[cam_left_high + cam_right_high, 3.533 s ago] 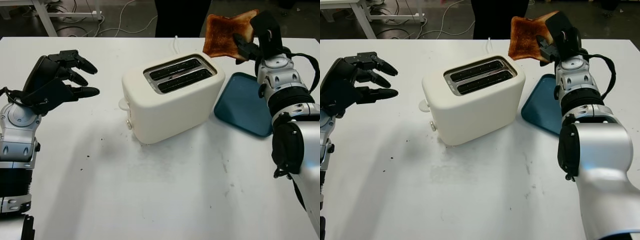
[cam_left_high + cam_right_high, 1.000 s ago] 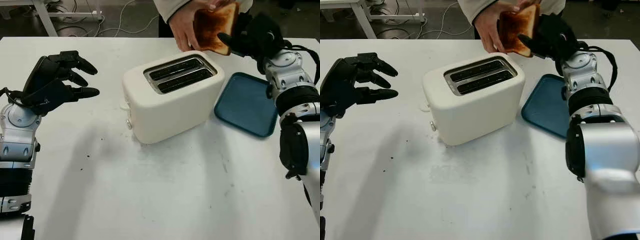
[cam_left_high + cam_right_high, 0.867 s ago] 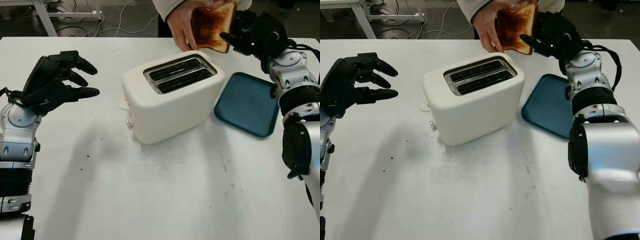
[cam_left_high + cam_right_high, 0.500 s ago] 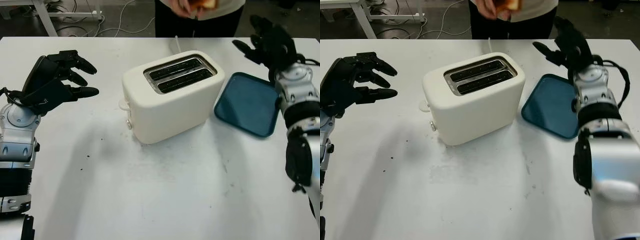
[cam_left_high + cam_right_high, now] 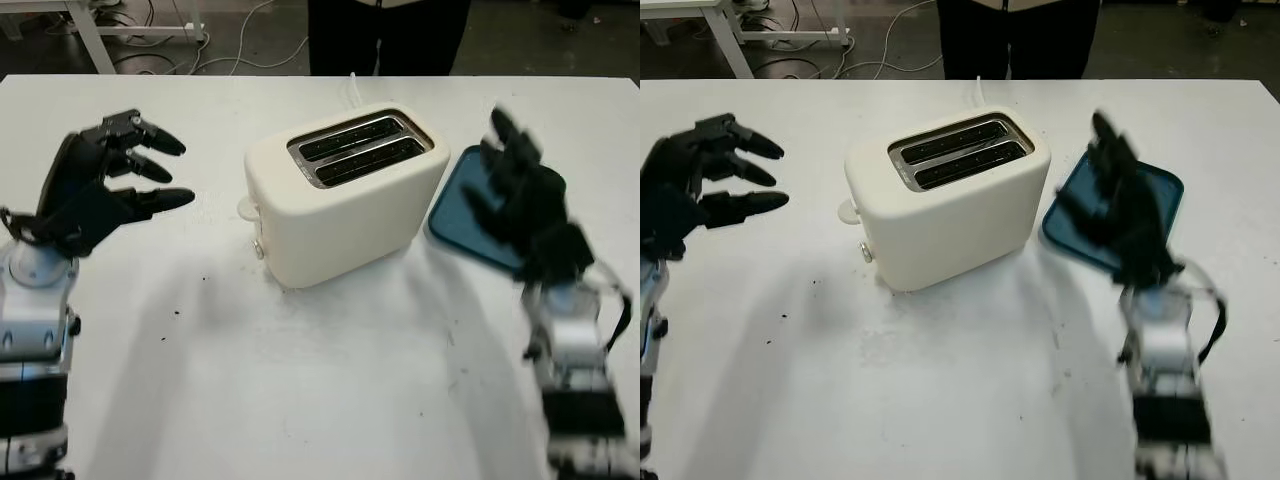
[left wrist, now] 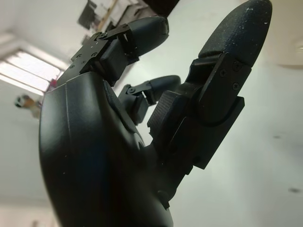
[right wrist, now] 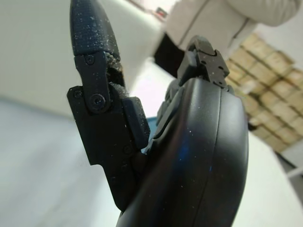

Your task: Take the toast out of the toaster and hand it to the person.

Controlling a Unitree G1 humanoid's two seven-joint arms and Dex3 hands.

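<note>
Toaster [image 5: 345,192]: cream-white, two-slot, rounded corners, mid-table [image 5: 300,400], set at an angle. Both slots dark. Small round knob low on the near-left end, lever stub just above it. No readable brand or writing. White cord trailing off behind.

Blue tray [image 5: 1162,192] just right of the toaster, flat on the table.

Right hand [image 5: 525,205] raised above the tray's near edge, open, holding nothing. Left hand [image 5: 100,180] up at far left, well apart from the toaster, open, also holding nothing.

Person [image 5: 385,35] in a light beige top and dark trousers standing beyond the far edge.
</note>
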